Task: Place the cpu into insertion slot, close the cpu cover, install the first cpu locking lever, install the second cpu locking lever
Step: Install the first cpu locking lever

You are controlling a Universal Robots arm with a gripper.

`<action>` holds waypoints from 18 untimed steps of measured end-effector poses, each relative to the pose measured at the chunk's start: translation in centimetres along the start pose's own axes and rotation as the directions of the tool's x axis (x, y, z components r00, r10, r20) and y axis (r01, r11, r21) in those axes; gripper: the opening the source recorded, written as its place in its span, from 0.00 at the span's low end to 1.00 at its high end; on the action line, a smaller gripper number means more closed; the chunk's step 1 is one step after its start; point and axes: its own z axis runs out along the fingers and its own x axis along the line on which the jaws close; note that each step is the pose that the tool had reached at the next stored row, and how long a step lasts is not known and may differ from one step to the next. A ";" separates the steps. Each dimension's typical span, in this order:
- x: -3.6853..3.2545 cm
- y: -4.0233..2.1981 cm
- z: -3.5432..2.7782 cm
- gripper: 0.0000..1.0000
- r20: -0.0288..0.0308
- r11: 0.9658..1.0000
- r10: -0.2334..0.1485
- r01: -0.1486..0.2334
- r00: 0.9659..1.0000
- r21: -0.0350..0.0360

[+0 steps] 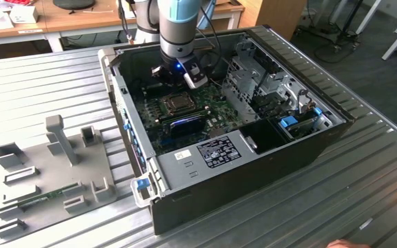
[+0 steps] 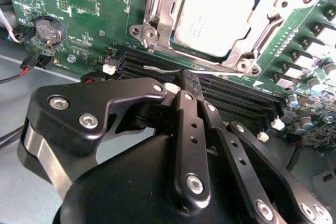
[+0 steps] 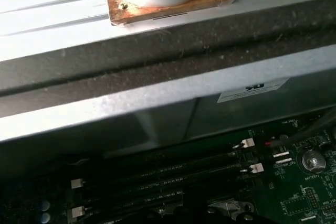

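the cpu (image 2: 215, 17) lies flat on the green board (image 2: 84, 30), with the silver cover frame (image 2: 160, 9) lying around its edges. the black gripper (image 2: 182, 80), jaws pressed together, hovers just beside it, over the black memory strips (image 2: 241, 100).

- 1 arm (image 1: 178, 31) reaches down into an open computer case (image 1: 254, 175) standing on a ribbed metal table (image 1: 364, 170).
- Its wrist end hangs over the green board (image 1: 220, 111), near the insertion slot (image 1: 178, 104).
- A grey fixture plate (image 1: 47, 170) lies at the exterior view's left, beside the case.
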 end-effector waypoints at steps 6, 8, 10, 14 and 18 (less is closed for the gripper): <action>-0.06 -0.02 0.11 0.11 0.000 1.000 0.000 0.000 1.000 0.000; -0.08 -0.01 0.13 0.11 0.000 1.000 0.000 0.000 1.000 0.000; -0.15 0.01 0.15 0.11 0.000 1.000 -0.001 0.001 1.000 0.000; -0.20 0.05 0.16 0.11 -0.001 1.000 -0.002 0.002 1.000 0.000; -0.18 0.16 0.20 0.11 -0.001 1.000 -0.002 0.002 1.000 0.000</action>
